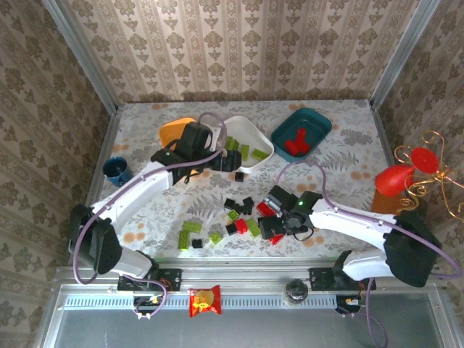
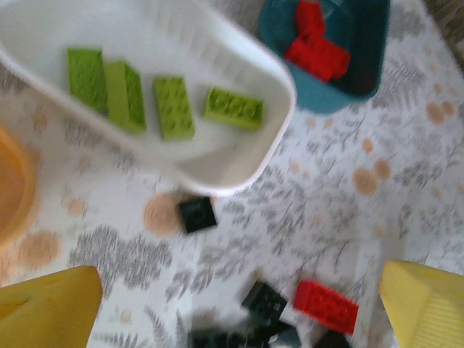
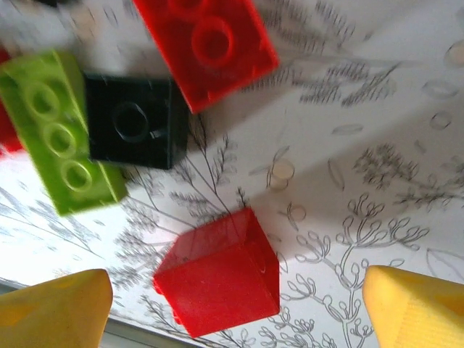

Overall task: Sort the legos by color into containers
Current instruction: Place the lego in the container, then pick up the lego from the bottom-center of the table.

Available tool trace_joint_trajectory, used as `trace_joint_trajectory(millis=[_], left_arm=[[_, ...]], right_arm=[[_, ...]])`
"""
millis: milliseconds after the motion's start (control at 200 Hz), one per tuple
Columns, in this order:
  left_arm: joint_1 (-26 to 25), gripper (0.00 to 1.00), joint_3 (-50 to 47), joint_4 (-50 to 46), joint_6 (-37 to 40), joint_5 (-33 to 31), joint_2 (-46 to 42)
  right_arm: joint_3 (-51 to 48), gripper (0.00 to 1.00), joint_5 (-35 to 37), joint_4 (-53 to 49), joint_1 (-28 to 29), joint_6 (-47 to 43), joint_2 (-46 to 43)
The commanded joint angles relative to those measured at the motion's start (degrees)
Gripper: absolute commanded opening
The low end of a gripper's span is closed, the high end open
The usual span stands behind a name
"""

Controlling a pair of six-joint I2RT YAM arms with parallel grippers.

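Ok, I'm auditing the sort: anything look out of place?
Nothing mis-sorted: white tub holds only lime bricks, teal tub only red ones. One black brick lies stray on the table beside the white tub.

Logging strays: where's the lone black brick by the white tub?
In the top view the black brick lies mid-table, just off the near rim of the white tub, between it and the loose brick pile.

Org tub (image 1: 172, 132), wht tub (image 2: 279, 76), teal tub (image 1: 320, 120) = 3; 4 grn legos (image 2: 174, 107) in wht.
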Motion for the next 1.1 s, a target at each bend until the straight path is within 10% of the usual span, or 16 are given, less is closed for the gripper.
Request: trace_joint_trajectory(millis=[0, 665, 1095], left_arm=[[0.2, 1.0, -4.5, -0.3, -1.9, -1.0, -4.1], [3.7, 1.0, -15.0, -0.5, -4.9, -2.0, -11.6], [4.1, 1.0, -18.6, 0.0, -6.4, -4.2, -15.2]], right_arm=[[1.3, 0.88, 0.1, -3.0, 1.3, -2.0, 2.6], [4.3, 0.41, -2.7, -0.3, 0.5, -5.0, 5.9], [20.9, 0.38, 4.8, 9.6, -24.4, -2.5, 2.8]])
